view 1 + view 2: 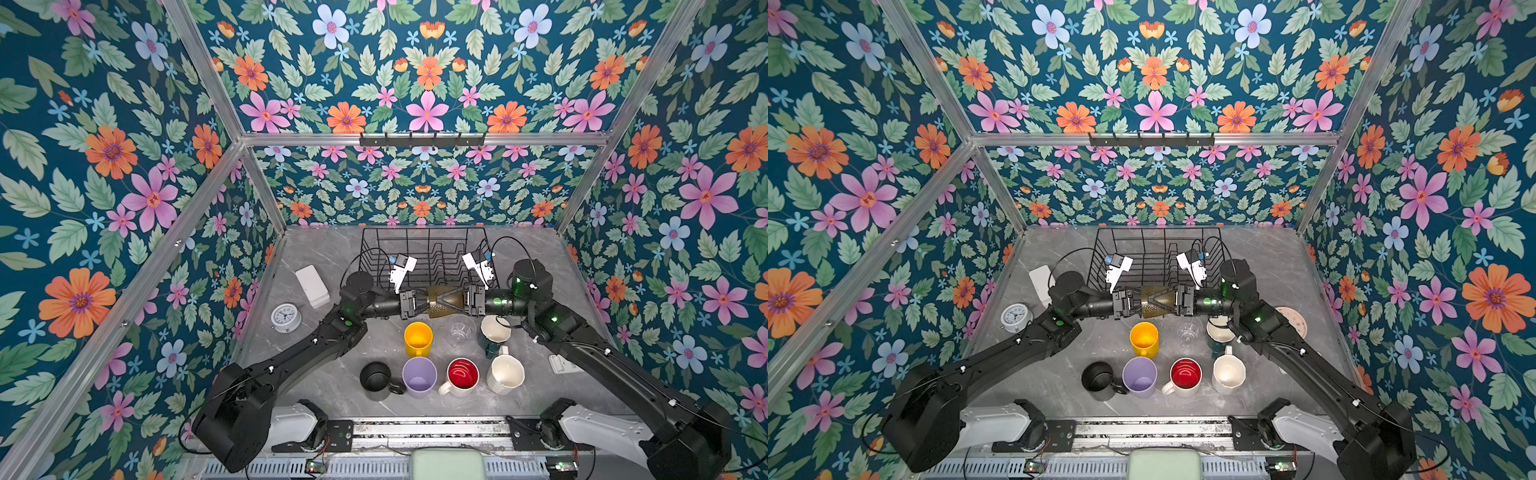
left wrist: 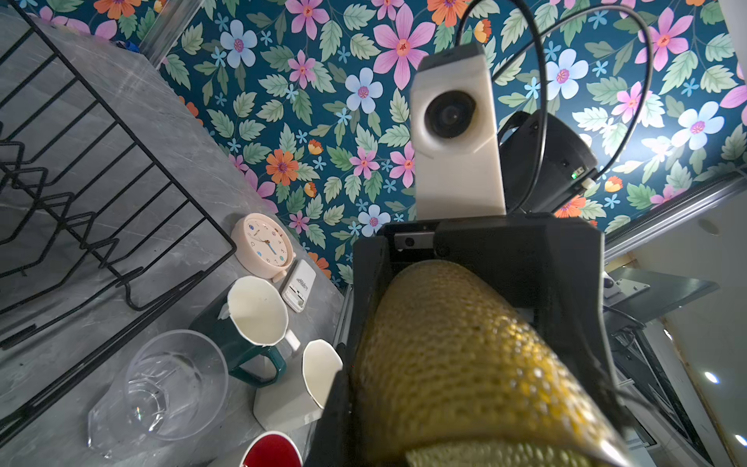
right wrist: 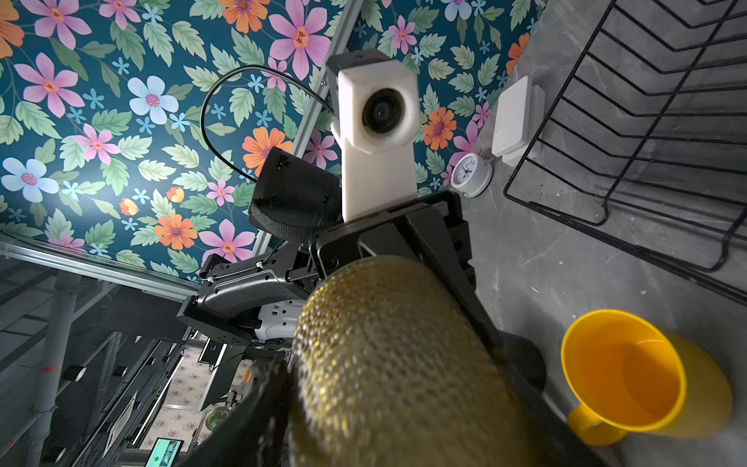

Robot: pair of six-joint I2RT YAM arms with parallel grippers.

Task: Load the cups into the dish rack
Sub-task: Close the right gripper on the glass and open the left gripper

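The amber tumbler [image 1: 438,309] [image 1: 1152,309] lies on its side in the air between both grippers, just in front of the black wire dish rack [image 1: 422,229]. My left gripper [image 1: 424,301] is shut on the wall at its rim end [image 2: 465,364]. My right gripper [image 1: 451,298] reaches from the other end, with a finger against each side of the tumbler [image 3: 396,364]. Below on the table stand the yellow mug [image 1: 418,338], clear glass [image 1: 460,330], dark green mug [image 1: 494,332], black mug [image 1: 376,378], lilac tumbler [image 1: 419,376], red-inside mug [image 1: 462,374] and cream mug [image 1: 505,374].
A flat white box [image 1: 312,284] and a small white clock [image 1: 285,318] lie left of the rack. A pink clock [image 2: 264,246] and a small white device [image 2: 299,285] sit near the right wall. Floral walls close in three sides of the table.
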